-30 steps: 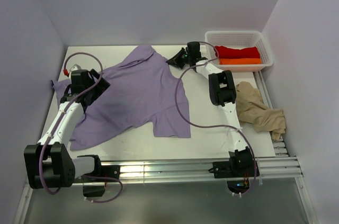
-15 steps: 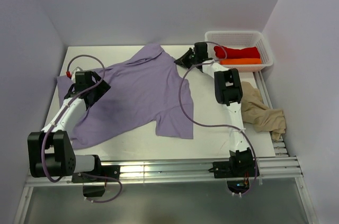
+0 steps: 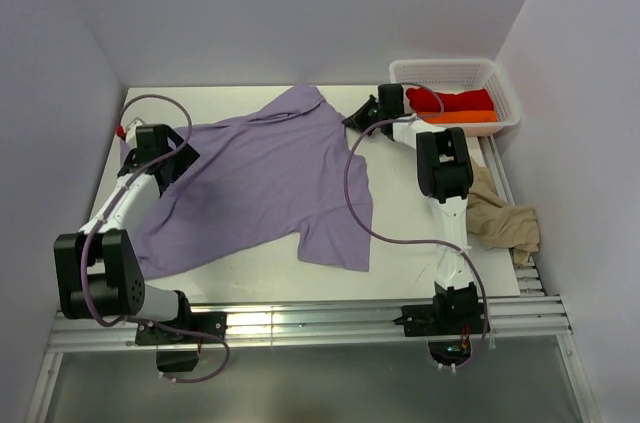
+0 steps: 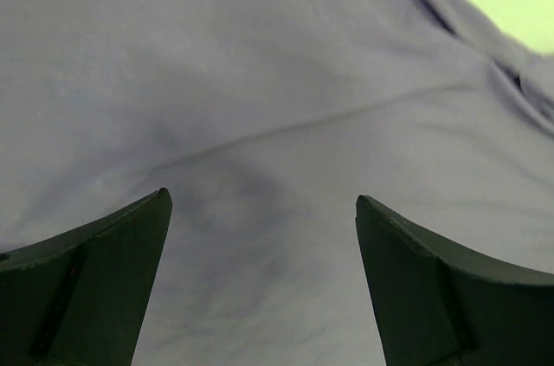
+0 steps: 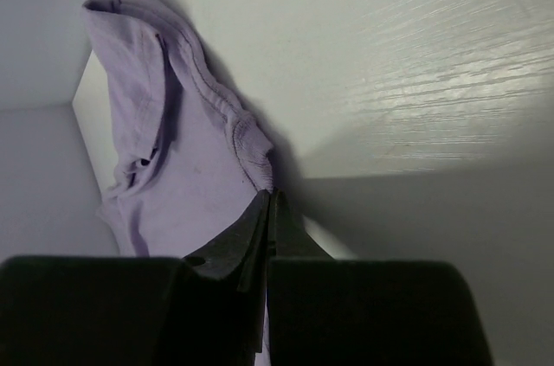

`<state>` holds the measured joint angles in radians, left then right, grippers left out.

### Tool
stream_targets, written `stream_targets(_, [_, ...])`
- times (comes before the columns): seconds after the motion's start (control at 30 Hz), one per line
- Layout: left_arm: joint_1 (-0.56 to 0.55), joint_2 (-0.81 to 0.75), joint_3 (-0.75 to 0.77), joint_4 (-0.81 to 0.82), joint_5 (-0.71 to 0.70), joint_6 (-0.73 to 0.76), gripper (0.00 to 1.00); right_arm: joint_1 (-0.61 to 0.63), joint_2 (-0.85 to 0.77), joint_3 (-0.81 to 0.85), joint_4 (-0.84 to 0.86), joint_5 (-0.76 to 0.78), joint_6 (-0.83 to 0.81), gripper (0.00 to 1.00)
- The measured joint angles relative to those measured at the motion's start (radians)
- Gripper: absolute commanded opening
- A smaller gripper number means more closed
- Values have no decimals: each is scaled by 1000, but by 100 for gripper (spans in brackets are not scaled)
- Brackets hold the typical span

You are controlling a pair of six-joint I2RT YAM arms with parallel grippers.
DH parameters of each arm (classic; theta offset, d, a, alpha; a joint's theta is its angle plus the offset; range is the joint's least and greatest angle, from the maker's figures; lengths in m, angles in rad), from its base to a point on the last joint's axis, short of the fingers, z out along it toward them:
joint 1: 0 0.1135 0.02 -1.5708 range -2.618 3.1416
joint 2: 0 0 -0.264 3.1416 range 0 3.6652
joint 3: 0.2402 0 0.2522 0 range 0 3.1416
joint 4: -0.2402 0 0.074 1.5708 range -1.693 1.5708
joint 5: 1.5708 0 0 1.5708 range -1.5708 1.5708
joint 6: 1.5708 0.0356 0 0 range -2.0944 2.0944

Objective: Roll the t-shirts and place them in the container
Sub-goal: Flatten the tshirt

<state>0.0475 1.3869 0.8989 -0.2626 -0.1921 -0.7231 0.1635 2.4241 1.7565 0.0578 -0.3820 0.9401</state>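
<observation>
Nearest the arm bases, the lavender t-shirt (image 3: pixel 260 178) is spread across the white table (image 3: pixel 260 278), evidently laid flat so that it can be rolled. The beige t-shirt (image 3: pixel 505 223) is left crumpled at the right edge, probably awaiting its turn. The left gripper (image 4: pixel 260 202) is held wide apart just above the cloth, with nothing grasped. Farther back, a hemmed edge of the lavender shirt is pinched in the closed right gripper (image 5: pixel 270 197), seemingly to tension it. Beyond, the red t-shirt (image 3: pixel 465 100) and orange t-shirt (image 3: pixel 468 116) are kept in the white mesh basket (image 3: pixel 445 64).
</observation>
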Motion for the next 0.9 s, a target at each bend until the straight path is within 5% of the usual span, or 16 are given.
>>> stream_targets(0.5, [177, 380, 404, -12, 36, 34, 88, -7, -8, -10, -19, 23, -51, 0])
stream_targets(0.9, [279, 430, 431, -24, 17, 60, 85, 27, -5, 147, -175, 156, -216, 0])
